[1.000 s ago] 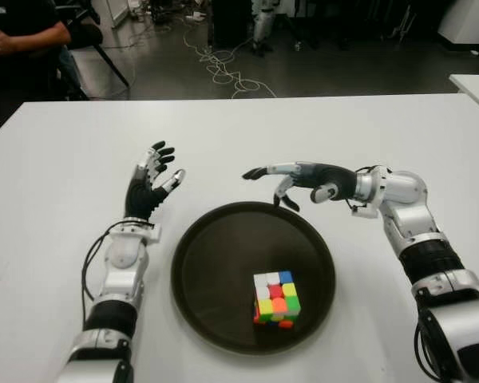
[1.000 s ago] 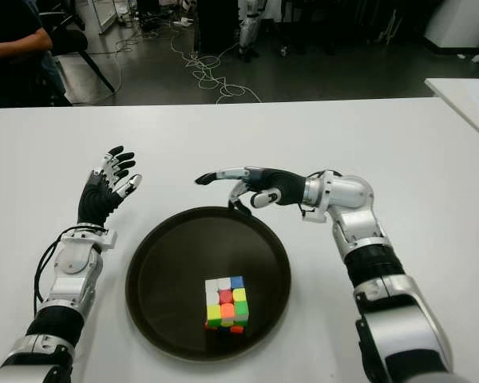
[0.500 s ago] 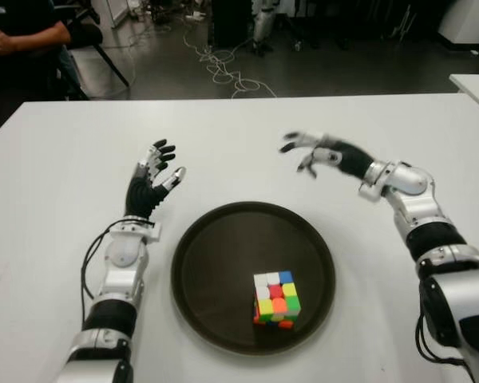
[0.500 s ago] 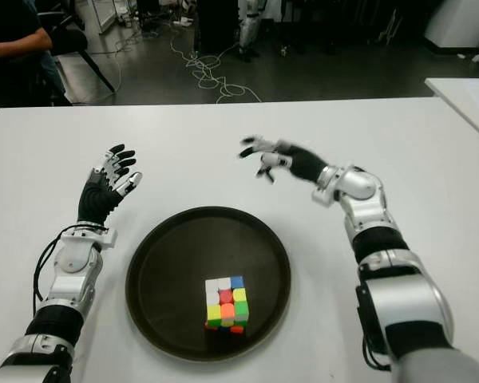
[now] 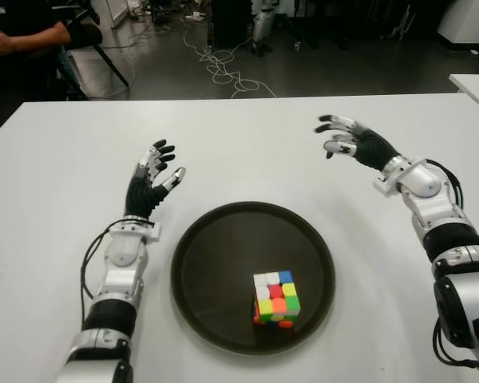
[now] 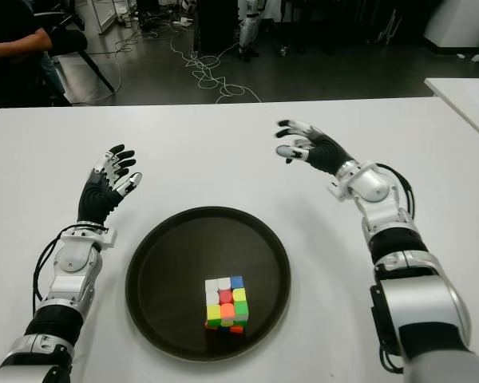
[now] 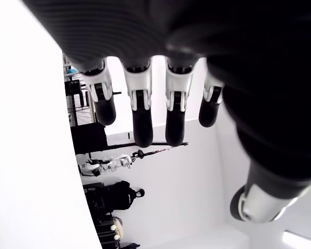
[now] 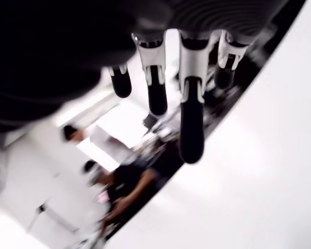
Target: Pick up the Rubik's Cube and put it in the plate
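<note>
The cube lies inside the plate, toward the near right part of its floor, just in from the rim and well off centre. It sits flat on one face, turned slightly so that its edges run a little askew to the surface's edge. Its top shows mixed stickers (white, blue, red, green, yellow and orange among them), so it is scrambled. Nothing touches it. The plate is round, dark brown and shallow, with a low raised rim; it lies flat on the white surface, near the front edge and about midway across.
</note>
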Robot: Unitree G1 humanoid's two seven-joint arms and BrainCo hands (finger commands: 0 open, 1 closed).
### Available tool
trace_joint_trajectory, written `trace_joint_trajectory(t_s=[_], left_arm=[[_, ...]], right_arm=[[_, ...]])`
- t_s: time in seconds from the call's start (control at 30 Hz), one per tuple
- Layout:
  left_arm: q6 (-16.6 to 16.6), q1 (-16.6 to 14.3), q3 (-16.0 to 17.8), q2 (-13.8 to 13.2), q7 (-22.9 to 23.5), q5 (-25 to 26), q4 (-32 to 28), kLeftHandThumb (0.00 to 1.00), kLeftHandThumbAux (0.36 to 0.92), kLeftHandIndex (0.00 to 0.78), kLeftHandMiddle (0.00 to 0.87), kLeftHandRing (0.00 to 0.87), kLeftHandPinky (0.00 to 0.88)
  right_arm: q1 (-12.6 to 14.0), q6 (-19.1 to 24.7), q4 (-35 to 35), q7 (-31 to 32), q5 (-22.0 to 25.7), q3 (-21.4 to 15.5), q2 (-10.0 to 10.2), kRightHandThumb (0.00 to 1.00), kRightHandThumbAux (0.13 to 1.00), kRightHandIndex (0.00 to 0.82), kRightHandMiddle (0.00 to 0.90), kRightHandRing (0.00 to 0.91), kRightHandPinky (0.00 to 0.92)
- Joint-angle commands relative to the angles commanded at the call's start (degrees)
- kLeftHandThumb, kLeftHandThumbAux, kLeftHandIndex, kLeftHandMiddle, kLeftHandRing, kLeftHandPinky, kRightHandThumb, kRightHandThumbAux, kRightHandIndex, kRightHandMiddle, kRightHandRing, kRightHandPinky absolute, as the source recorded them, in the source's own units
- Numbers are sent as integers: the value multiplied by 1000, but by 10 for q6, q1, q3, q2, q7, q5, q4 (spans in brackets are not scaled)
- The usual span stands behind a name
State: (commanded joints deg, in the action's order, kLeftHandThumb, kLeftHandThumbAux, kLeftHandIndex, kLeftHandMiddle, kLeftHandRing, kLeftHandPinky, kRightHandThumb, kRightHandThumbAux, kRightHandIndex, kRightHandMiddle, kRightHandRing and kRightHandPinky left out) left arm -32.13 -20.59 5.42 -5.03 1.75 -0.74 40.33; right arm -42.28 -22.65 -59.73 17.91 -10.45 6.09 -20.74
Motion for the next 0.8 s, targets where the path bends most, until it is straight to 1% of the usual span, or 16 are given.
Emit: trace_joint_trajectory(t_s=[0.13, 0.2, 0.33, 0.43, 0.5, 0.63, 0.8], left_arm=[[0, 0, 1, 1, 0, 1, 1, 50, 682, 136, 204, 165, 110], [-1, 0, 1, 1, -1, 1, 0, 50, 684, 139, 207, 168, 110], [0, 0, 0, 1, 0, 0, 0, 51, 690, 142, 210, 168, 102], [0, 0, 0, 2, 1, 1, -2, 52, 693, 142, 208, 165, 98], [1, 0, 1, 3, 1, 3, -2, 53, 692, 142, 209, 165, 98], [0, -1, 2, 5, 4, 8, 0, 58, 692, 143, 213, 169, 104], [-3, -1, 2, 5, 7, 11, 2, 64, 687, 140, 214, 173, 112]], right_arm=[[12, 44, 38, -37, -30, 14, -1, 0, 401, 0, 3, 8, 4], [14, 81, 65, -51, -48, 24, 0, 0, 390, 0, 1, 4, 2], [11, 152, 109, -47, -65, 34, 0, 0, 376, 0, 0, 0, 0], [18, 191, 148, -42, -73, 39, -2, 0, 373, 0, 0, 0, 0], [24, 209, 168, -42, -81, 43, -4, 0, 376, 0, 0, 0, 0], [32, 233, 193, -42, -91, 50, -8, 0, 383, 0, 0, 0, 0], [38, 248, 213, -37, -92, 51, -10, 0, 384, 0, 0, 0, 0]])
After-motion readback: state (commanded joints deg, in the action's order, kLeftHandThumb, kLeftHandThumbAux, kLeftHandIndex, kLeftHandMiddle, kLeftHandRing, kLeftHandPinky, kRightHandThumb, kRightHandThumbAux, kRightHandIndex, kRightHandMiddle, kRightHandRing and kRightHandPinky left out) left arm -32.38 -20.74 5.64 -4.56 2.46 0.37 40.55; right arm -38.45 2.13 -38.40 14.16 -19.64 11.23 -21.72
